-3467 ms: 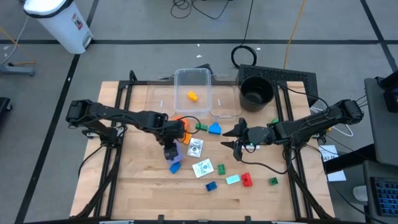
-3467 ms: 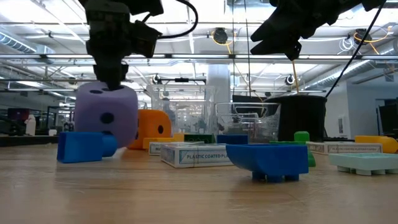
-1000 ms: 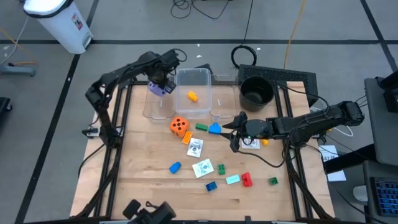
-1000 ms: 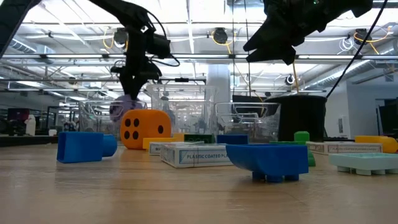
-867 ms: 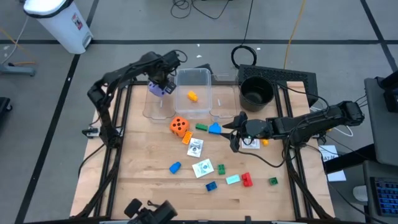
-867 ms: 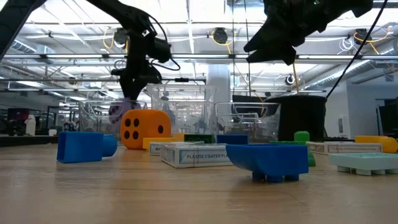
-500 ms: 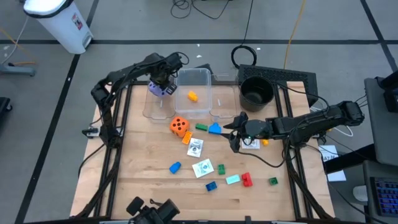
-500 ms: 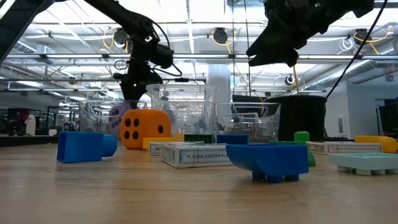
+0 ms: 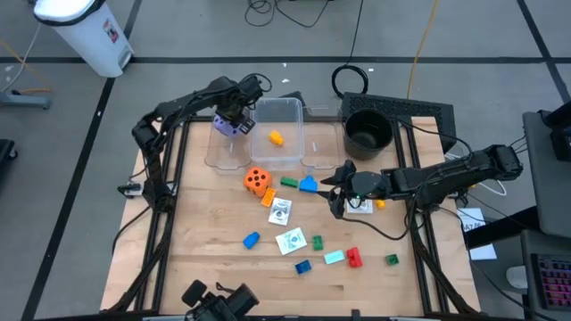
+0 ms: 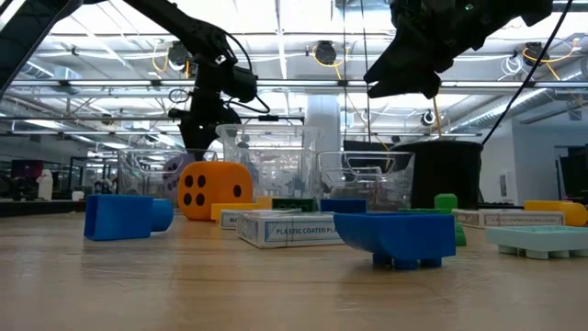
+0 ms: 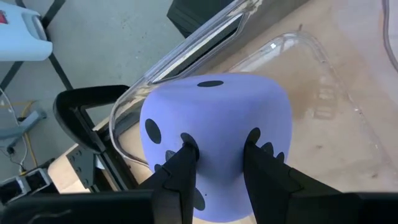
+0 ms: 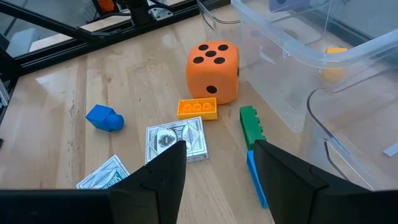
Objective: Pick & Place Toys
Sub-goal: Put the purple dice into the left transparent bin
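Note:
My left gripper [image 9: 234, 116] is at the table's far left, shut on the purple dotted die [image 9: 225, 126], which is over a clear plastic tray [image 9: 227, 153] beside the clear tub [image 9: 290, 116]. A yellow piece [image 9: 277, 138] lies in the tub. The orange die [image 9: 257, 181], printed cards [image 9: 280, 211] and several small blocks [image 9: 251, 240] lie flat on the wood. My right gripper [image 9: 335, 192] hovers open right of centre, above the blue block [image 9: 308, 185], with nothing between its fingers. My left gripper pinches the purple die's upper face [image 11: 217, 134] between its two fingers [image 11: 188, 148], and the fingertips sink a little into the soft surface. The fingers come steeply from above. The die hangs below them over the clear tray [image 11: 298, 74]; whether its underside touches the tray I cannot tell.
A black round pot [image 9: 368, 132] stands at the far right, with a second clear tray [image 9: 323, 153] next to the tub. Red [image 9: 354, 258], teal [image 9: 334, 257] and green [image 9: 391, 259] blocks lie toward the near right. Bare wood lies at the near left.
My left gripper has carried the purple die over to the clear tray at the far left, still shut on it. My right gripper has shifted a little toward the back and turned.

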Motion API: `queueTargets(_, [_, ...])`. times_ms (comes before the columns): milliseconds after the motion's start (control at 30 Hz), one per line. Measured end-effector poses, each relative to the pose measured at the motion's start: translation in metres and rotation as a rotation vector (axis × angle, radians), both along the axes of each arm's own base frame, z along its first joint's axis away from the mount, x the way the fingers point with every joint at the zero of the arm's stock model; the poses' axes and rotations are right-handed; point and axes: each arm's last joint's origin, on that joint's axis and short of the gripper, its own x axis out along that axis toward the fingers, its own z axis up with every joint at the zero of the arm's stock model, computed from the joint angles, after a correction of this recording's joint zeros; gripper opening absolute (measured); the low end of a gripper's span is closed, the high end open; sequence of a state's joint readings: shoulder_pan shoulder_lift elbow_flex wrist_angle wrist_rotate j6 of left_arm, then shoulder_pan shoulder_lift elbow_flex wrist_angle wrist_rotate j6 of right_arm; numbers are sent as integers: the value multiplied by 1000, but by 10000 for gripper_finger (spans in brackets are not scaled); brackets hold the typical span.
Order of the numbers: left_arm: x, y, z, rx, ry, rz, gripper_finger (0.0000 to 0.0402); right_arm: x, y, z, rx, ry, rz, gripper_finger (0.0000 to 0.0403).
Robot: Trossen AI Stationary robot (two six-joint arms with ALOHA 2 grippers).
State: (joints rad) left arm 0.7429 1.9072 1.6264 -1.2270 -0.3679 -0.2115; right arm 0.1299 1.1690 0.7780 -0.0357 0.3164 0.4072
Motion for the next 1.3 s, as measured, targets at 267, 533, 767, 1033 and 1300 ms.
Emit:
queueTargets(267, [0,0,0,0,0,0,113,0,0,0,0,0,0,180])
queueTargets(533, [0,0,0,-17,-16,-1,113,0,0,0,0,0,0,180])
queueTargets(767, [0,0,0,-17,-17,1,141,0,0,0,0,0,0,180])
queueTargets(1033, [1,0,0,-18,-18,1,201,0,0,0,0,0,0,180])
queueTargets(1300, [1,-1,0,-17,-20,4,209,0,0,0,0,0,0,180])
